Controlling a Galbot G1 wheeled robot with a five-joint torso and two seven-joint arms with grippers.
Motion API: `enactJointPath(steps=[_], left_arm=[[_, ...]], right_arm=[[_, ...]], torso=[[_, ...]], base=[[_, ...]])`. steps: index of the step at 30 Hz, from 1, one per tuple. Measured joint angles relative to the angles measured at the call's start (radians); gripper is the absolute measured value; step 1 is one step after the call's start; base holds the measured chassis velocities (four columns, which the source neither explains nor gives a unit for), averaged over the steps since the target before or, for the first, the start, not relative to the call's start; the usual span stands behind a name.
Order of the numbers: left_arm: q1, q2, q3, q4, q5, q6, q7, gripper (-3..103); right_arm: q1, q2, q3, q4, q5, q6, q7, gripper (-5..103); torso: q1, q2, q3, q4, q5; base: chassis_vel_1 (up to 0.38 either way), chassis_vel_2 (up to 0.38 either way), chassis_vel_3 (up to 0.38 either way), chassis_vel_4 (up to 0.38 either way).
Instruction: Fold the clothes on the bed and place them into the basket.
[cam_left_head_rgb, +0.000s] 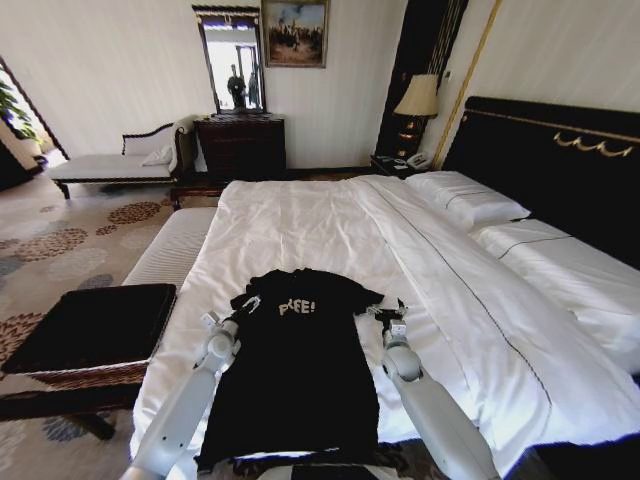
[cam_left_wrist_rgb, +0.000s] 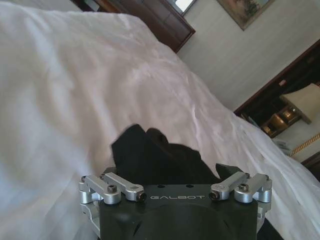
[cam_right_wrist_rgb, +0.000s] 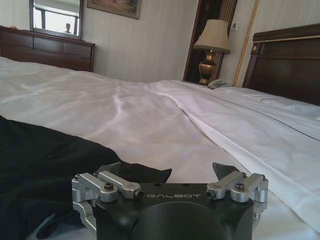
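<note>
The T-shirt (cam_left_head_rgb: 300, 370) lies flat on the near part of the bed (cam_left_head_rgb: 330, 225), soft, light and limp, best taken at its sleeves, where the left gripper (cam_left_head_rgb: 243, 306) and the right gripper (cam_left_head_rgb: 385, 314) both stand spread apart.

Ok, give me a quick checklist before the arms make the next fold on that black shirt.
1. T-shirt flat on the bed, lettering up: ok.
2. Left pincer at the shirt's left sleeve: ok.
3. Right pincer at the right sleeve: ok.
4. Sleeve fabric between each pincer's fingers: cannot tell.
5. Basket beside the bed, on the robot's left: ok.
6. Basket open to take the shirt: cannot tell, a black top covers it.
</note>
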Motion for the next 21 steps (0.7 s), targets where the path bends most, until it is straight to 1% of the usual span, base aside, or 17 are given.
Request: enactJointPath(steps=[2,9,14,15,19,21], left_arm=[[-0.012,-0.002,-0.012,0.000,0.031,-0.017,0.000,100],[-0.001,0.028,-0.020,-0.017,0.040,-0.016,0.016,100],[0.061,0.030,0.024,-0.090,0.041,0.003,0.027,100],[0.061,0.030,0.024,-0.090,0.041,0.003,0.027,100],[0.074,0.008,0.085,-0.091,0.090,0.001,0.038,100],[0.074,0.003,0.101,-0.090,0.102,0.000,0.040,100]], right_arm=[[-0.003,-0.001,0.000,0.000,0.000,0.000,0.000,100],[-0.001,0.004,-0.004,-0.006,-0.003,0.000,0.000,100],[0.005,0.005,-0.007,-0.009,-0.003,0.001,-0.001,100],[0.005,0.005,-0.007,-0.009,-0.003,0.001,-0.001,100],[0.001,0.001,-0.006,-0.008,-0.002,0.002,0.000,100],[0.000,0.000,-0.005,-0.007,-0.002,0.002,0.000,100]], torso=[[0.000,0.000,0.000,-0.0001,0.0004],[0.000,0.000,0.000,0.0004,0.0002],[0.000,0.000,0.000,0.0002,0.0003],[0.000,0.000,0.000,0.0002,0.0003],[0.000,0.000,0.000,0.0002,0.0002],[0.000,0.000,0.000,0.0002,0.0001]], base=[[0.000,0.000,0.000,0.000],[0.000,0.000,0.000,0.000],[0.000,0.000,0.000,0.000],[0.000,0.000,0.000,0.000],[0.000,0.000,0.000,0.000],[0.000,0.000,0.000,0.000]])
